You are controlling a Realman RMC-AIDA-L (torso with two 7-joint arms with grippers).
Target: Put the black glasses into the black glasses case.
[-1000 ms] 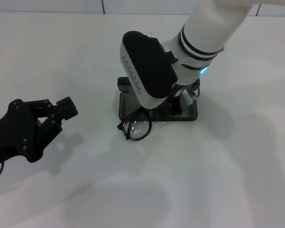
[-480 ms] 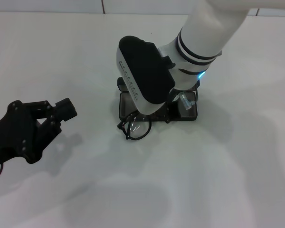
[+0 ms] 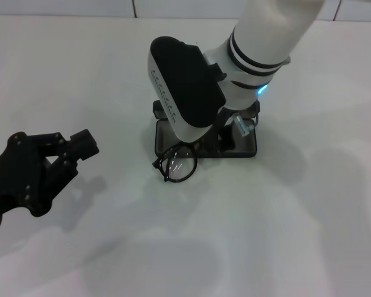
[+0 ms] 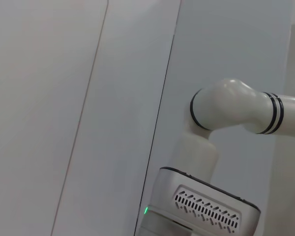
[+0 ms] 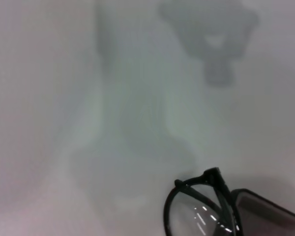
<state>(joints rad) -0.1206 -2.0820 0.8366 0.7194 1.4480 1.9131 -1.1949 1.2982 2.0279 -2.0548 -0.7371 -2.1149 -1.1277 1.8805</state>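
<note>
The black glasses (image 3: 180, 164) sit half in, half out of the black glasses case (image 3: 244, 147): one round lens hangs over the case's left near corner onto the white table (image 3: 284, 223), while the rest of the frame runs back under my right wrist, across the open tray. Their long axis lies aslant to the case's long side, with one lens out over the near left corner. So what matters is that they lie directly below my right claw (image 3: 217, 143) and need to be turned in line with the case and moved back from its near edge to drop inside.

My right arm comes down steeply from the upper right, its wrist hanging over the case and hiding most of it. The right claw is down at the frame, but I cannot tell whether it is pinching the glasses or not. My right wrist view shows only the overhanging lens (image 5: 199, 214) and a case corner (image 5: 265, 216).

My left claw (image 3: 80, 143) hovers well apart over bare table, nearly shut and holding nothing.
</note>
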